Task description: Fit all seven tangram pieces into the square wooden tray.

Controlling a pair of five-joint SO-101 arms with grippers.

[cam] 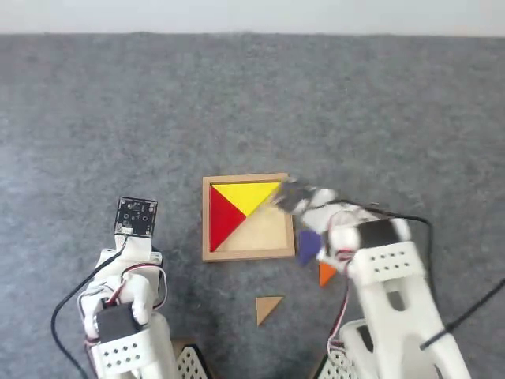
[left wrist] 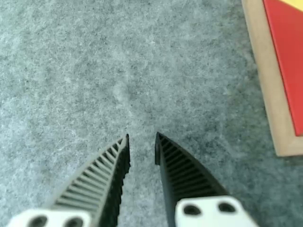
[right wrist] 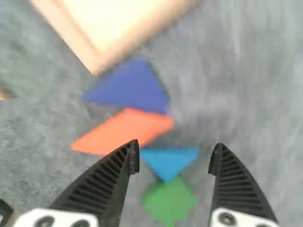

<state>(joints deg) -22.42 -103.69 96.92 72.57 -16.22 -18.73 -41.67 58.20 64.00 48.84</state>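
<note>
**Two pieces seated, five waiting beside the tray**

The square wooden tray [cam: 248, 254] lay mid-way across the grey felt-like surface [cam: 118, 103]. A large yellow triangle [cam: 246, 195] filled its far side and a large red triangle [cam: 222, 219] its left side, the two meeting along a diagonal. The rest of the floor was bare pale wood.

The right claw [right wrist: 175, 151] hung wide open and empty just off the tray's right edge. Below it sat a cluster of loose pieces. A dark blue triangle [right wrist: 130, 87] was nearest the tray corner, then an orange parallelogram [right wrist: 125, 132]. A small light blue triangle [right wrist: 169, 161] and a green piece [right wrist: 170, 201] lay directly between its fingers. A plain tan wooden triangle [cam: 267, 308] lay apart, nearer the arm bases.

The left claw [left wrist: 141, 139] was over bare surface to the left of the tray. Its fingers were drawn to a narrow gap with nothing in it.

The pieces looked like thin, flat, stiff painted wood, probably very light and smooth-faced. Lying flat, each offered only its low edges to grip. A good hold would likely pinch across two opposite sides, with the fingertips brought right down to the surface. The cluster's pieces touched or nearly touched, so a neighbour could be nudged, and a small triangle might twist in the grip.
</note>
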